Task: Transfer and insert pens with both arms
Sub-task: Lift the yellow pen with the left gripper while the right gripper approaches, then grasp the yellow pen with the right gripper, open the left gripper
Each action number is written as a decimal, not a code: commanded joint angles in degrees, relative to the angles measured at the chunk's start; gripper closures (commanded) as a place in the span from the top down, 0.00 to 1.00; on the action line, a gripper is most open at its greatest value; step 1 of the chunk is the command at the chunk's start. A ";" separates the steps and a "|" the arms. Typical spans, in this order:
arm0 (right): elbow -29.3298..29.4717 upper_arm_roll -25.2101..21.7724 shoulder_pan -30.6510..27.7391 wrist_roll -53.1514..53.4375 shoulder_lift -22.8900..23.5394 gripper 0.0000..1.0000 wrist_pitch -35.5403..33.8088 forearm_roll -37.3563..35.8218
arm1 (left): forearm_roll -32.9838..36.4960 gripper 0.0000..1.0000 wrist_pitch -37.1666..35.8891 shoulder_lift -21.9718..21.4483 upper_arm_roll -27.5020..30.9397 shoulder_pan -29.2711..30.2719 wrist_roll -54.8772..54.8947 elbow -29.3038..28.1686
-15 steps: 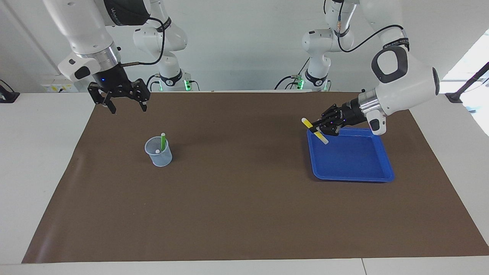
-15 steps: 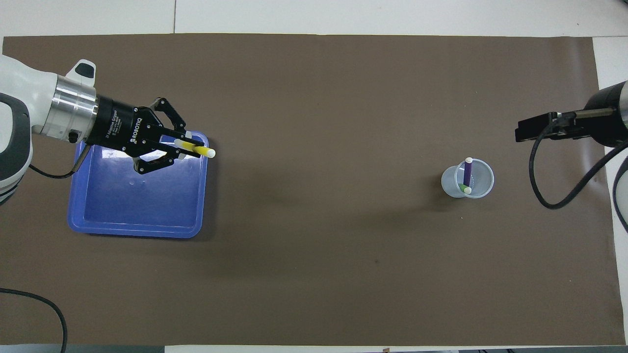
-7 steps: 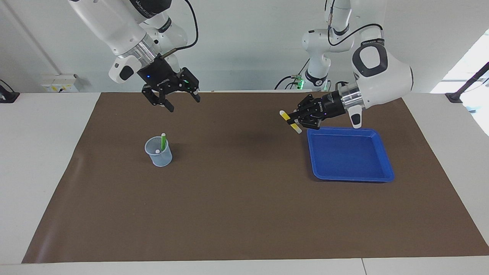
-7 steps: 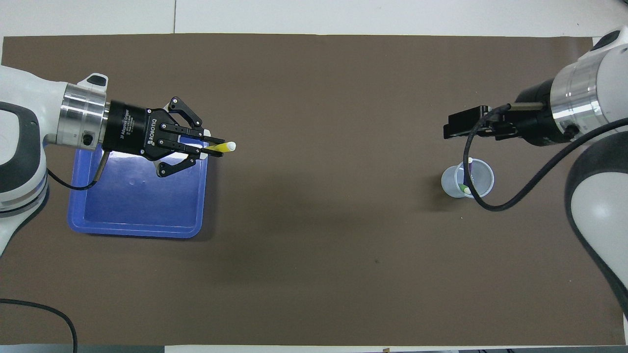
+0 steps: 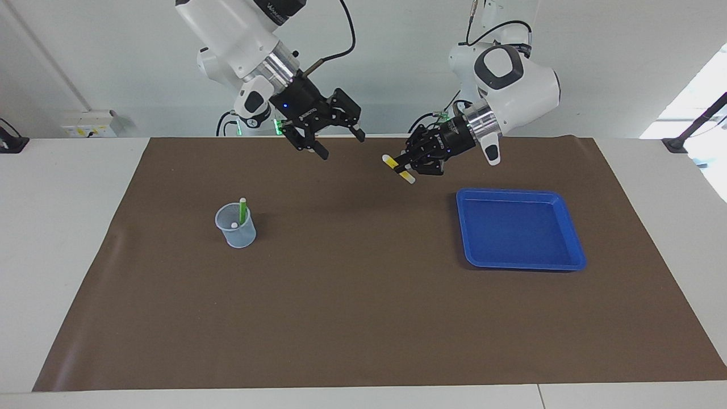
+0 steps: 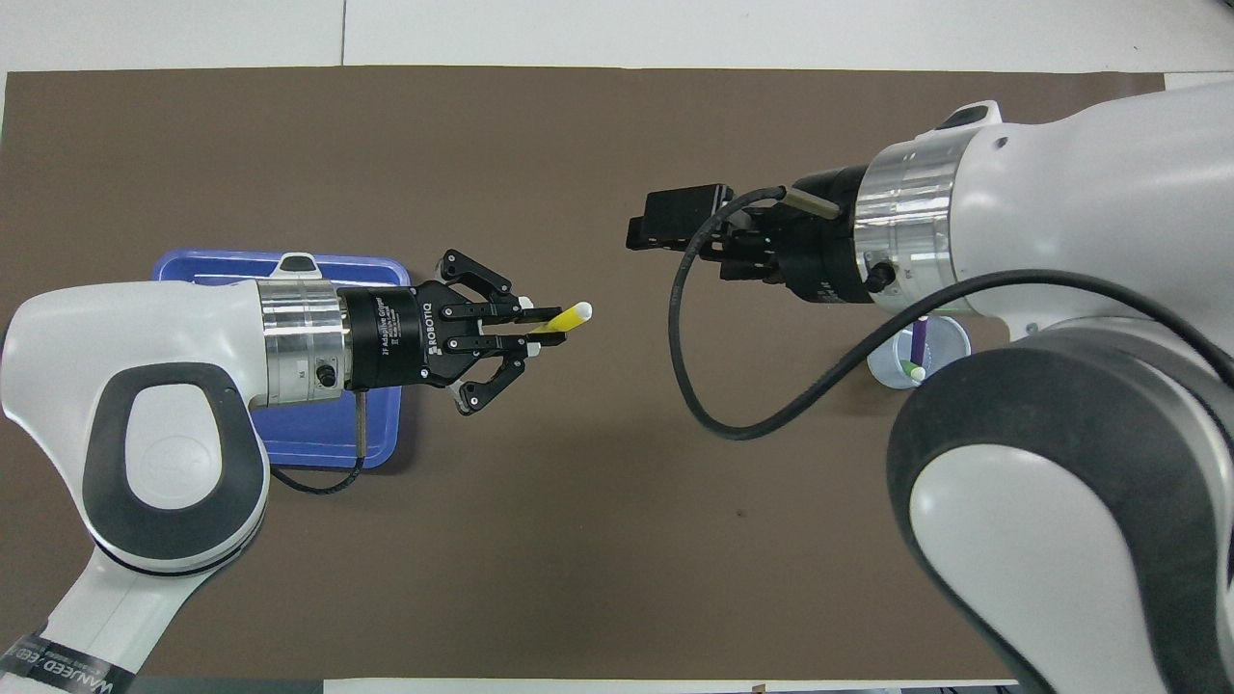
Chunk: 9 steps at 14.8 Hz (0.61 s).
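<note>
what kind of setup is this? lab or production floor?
Most likely a robotics lab bench. Two white arms work over a brown mat on a plain white table, staged with a blue tray, a plastic cup and marker pens. The left gripper holds the yellow pen; the right gripper hangs open.

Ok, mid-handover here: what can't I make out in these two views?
- Overhead view: the right arm covers part of the cup.
- Facing view: the purple pen barely shows inside the cup.
- Both views: the left gripper hides the middle of the yellow pen.
</note>
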 commanded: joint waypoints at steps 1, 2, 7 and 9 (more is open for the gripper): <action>-0.77 -0.17 1.59 -0.28 0.76 1.00 1.98 0.65 | -2.16 0.00 1.66 -1.96 0.61 -0.86 -0.54 -2.71; -0.86 -0.17 2.21 -0.46 1.11 1.00 1.98 0.47 | -2.33 0.00 1.66 -2.05 0.61 -0.86 -0.63 -2.71; -0.07 -0.17 5.90 -3.01 4.97 1.00 3.82 -4.71 | -3.74 0.00 2.80 -2.58 0.61 -0.95 -0.63 -3.41; -0.15 -0.17 6.87 -3.01 5.42 1.00 4.27 -5.42 | -4.53 0.00 2.89 -2.75 0.61 -0.95 -0.54 -3.59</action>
